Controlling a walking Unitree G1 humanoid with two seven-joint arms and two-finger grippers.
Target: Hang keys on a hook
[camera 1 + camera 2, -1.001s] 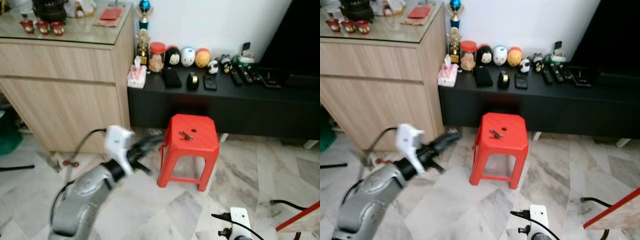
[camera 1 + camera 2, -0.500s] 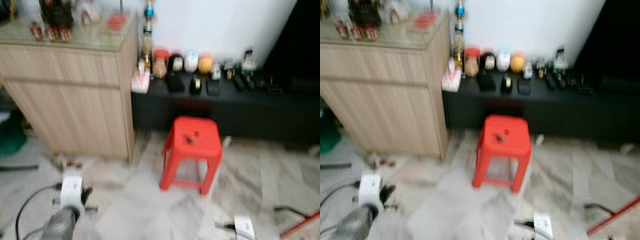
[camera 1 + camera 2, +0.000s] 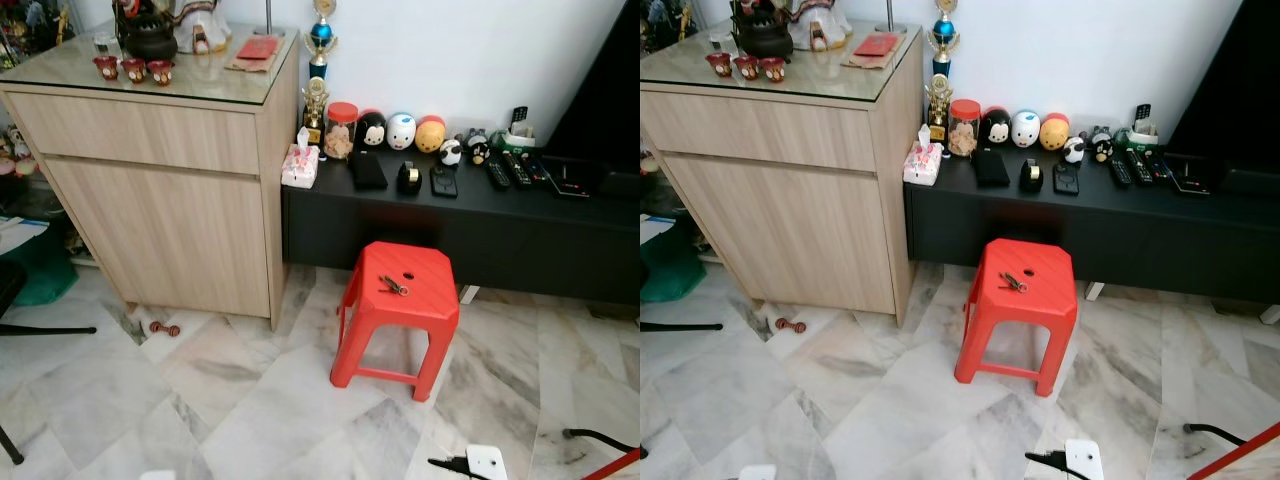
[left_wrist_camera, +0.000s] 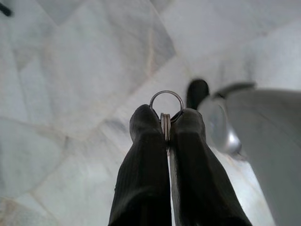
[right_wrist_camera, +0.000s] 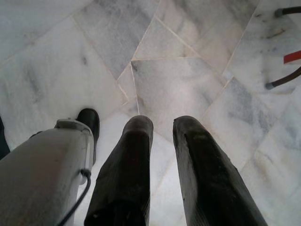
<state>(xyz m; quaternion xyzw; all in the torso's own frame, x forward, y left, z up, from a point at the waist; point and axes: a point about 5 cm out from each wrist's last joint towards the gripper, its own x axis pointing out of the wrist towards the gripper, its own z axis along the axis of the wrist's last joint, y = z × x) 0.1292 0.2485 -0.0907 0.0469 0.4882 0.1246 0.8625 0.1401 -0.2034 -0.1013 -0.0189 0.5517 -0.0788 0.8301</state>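
A small bunch of keys lies on top of a red plastic stool in front of the black console. In the left wrist view my left gripper hangs over the marble floor, shut on a metal key ring whose loop sticks out past the fingertips. In the right wrist view my right gripper also points down at the floor, open with nothing between its fingers.
A wooden cabinet with a glass top stands on the left. A low black console carries figurines, jars and remotes. On the floor lies a small red object.
My left arm, raised toward the stool a second ago, has dropped out of the eye views. The camera has shifted, so the cabinet and stool sit a little lower and to the right.
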